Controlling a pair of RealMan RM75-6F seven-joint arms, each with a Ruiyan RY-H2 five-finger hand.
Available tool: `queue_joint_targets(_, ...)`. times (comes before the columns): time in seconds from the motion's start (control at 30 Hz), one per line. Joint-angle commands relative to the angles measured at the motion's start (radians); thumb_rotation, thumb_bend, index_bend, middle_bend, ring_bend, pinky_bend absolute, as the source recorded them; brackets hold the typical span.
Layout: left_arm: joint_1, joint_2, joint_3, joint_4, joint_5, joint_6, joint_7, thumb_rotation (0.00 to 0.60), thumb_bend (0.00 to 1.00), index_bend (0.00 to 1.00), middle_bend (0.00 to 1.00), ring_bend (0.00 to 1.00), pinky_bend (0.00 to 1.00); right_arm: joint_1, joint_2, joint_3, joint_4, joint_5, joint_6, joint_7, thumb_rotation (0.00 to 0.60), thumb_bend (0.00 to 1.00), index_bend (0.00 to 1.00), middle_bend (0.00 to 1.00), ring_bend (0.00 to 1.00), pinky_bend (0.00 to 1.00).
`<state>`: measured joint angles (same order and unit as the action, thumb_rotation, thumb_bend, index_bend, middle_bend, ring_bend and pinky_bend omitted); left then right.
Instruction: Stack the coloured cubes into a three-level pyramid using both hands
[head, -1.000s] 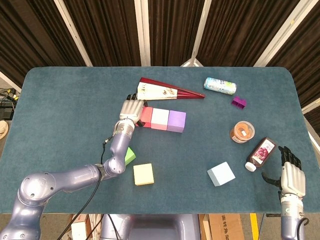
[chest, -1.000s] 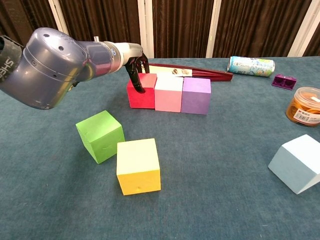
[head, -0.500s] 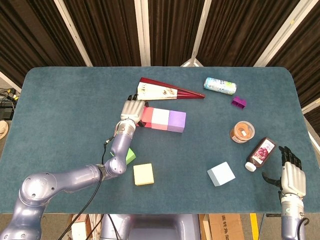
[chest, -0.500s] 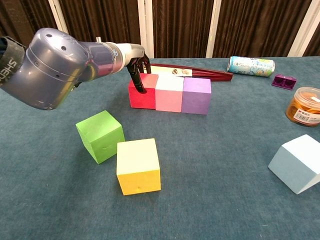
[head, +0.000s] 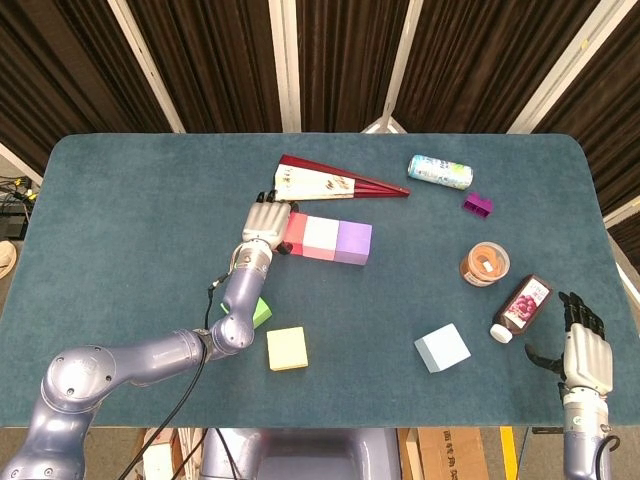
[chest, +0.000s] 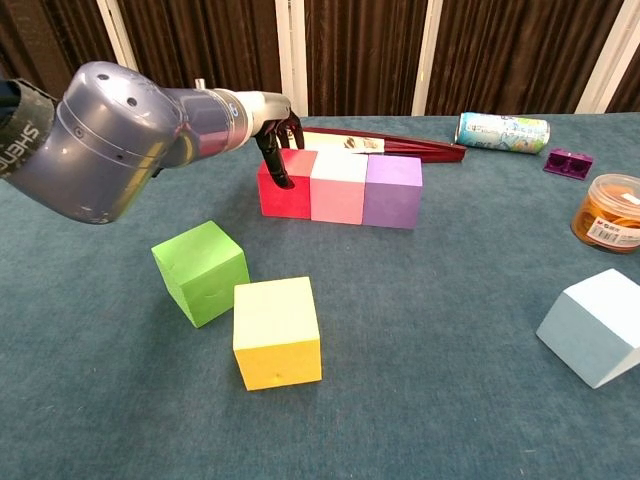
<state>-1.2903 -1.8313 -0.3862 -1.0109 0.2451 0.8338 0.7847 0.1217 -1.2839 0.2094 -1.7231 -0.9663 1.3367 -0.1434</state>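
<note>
Folded red fan (head: 335, 181), can (head: 439, 171), purple block (head: 478, 205), orange-lidded jar (head: 485, 264), brown bottle (head: 522, 308)

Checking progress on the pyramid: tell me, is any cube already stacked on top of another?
No, the red cube, pink cube and purple cube sit in one row on the table, with nothing on top.

The green cube (head: 260, 311) is mostly tucked under the left arm in the head view, only a sliver showing beside the yellow cube (head: 287, 348). In the chest view the left robot hand (chest: 277, 140) leaves the red cube's (chest: 289, 188) near-left edge in view, with one finger reaching down over the cube's front. Pale blue cube (chest: 597, 327) gets clipped by the right edge there. Right robot hand (head: 583, 351) sits low past the bottle (head: 522, 308), forearm cut off; its label is too small to read.
</note>
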Motion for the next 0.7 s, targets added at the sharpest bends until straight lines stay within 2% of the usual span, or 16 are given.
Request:
queue_joint_targets(0.03, -0.001, -0.001, 0.001, -0.001, -0.010, -0.001, 0.009, 0.600, 0.32, 0.23, 0.22, 0.00, 0.00, 0.000, 0.001, 0.000, 0.000, 0.000, 0.000, 0.002, 0.600, 0.27, 0.10, 0.03, 0.00, 0.00)
queue_joint_targets(0.7, -0.004, 0.024, 0.005, -0.043, -0.043, 0.010, 0.050, 0.600, 0.32, 0.19, 0.20, 0.00, 0.00, 0.000, 0.002, 0.001, -0.002, -0.002, 0.002, 0.004, 0.600, 0.27, 0.10, 0.03, 0.00, 0.00)
